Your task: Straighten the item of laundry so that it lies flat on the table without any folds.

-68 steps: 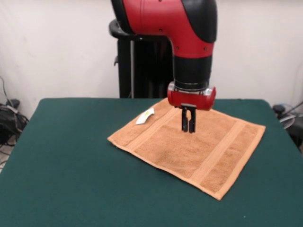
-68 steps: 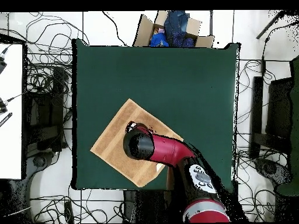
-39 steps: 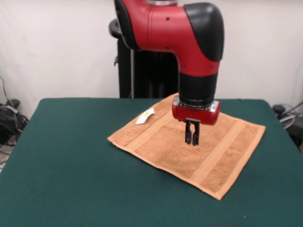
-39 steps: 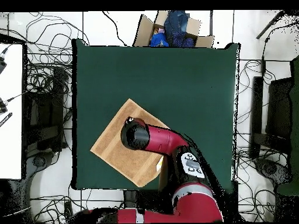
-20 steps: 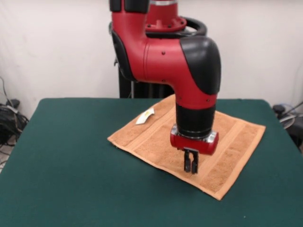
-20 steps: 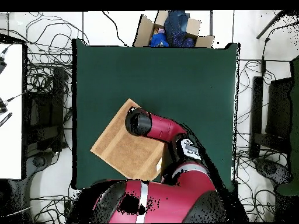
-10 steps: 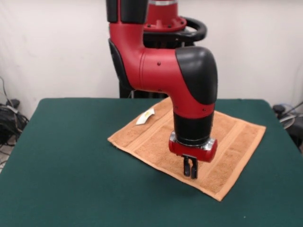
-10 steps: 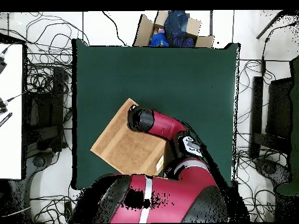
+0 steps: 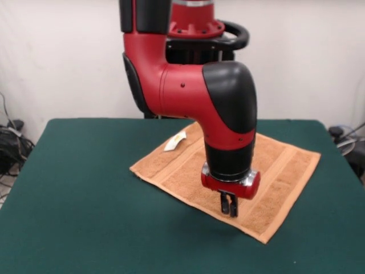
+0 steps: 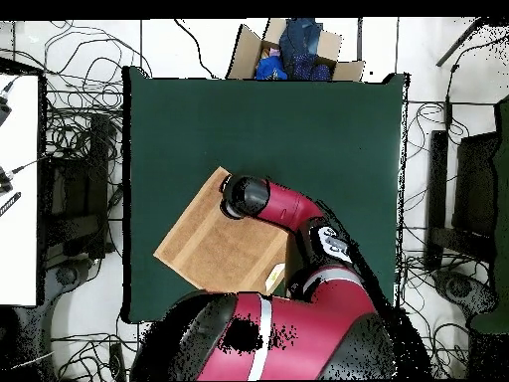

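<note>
Towel (image 9: 188, 168) lies spread flat on the green table (image 9: 80, 217), its long axis running ten to four — the hand (image 9: 228, 206), fingers pinched together, hangs directly over its near long edge.

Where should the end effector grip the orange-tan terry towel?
The orange-tan terry towel already looks flat on the green felt table, so only its edges offer purchase. Probably pinch the near corner from above; the end effector hovers close by.
</note>
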Motion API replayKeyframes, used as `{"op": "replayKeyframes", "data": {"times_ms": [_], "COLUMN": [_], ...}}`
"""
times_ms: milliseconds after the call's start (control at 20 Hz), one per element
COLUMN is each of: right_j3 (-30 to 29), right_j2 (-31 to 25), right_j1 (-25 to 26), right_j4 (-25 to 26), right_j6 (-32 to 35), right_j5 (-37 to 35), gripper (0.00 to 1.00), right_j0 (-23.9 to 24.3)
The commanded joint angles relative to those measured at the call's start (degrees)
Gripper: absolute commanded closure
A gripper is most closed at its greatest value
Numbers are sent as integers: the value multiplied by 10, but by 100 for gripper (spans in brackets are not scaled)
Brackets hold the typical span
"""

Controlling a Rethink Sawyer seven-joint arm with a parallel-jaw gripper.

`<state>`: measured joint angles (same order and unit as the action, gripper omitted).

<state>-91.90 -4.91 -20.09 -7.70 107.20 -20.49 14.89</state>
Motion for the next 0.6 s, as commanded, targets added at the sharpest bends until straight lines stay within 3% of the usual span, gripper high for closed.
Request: {"op": "replayKeyframes", "data": {"times_ms": [50,350,600], "right_j3": [106,127,144], "right_j2": [-93,-105,-113], "right_j1": [129,129,126], "right_j4": [-11,18,20], "right_j6": [76,70,73], "right_j5": [162,213,213], "gripper": [100,100,100], "right_j0": [5,9,13]}}
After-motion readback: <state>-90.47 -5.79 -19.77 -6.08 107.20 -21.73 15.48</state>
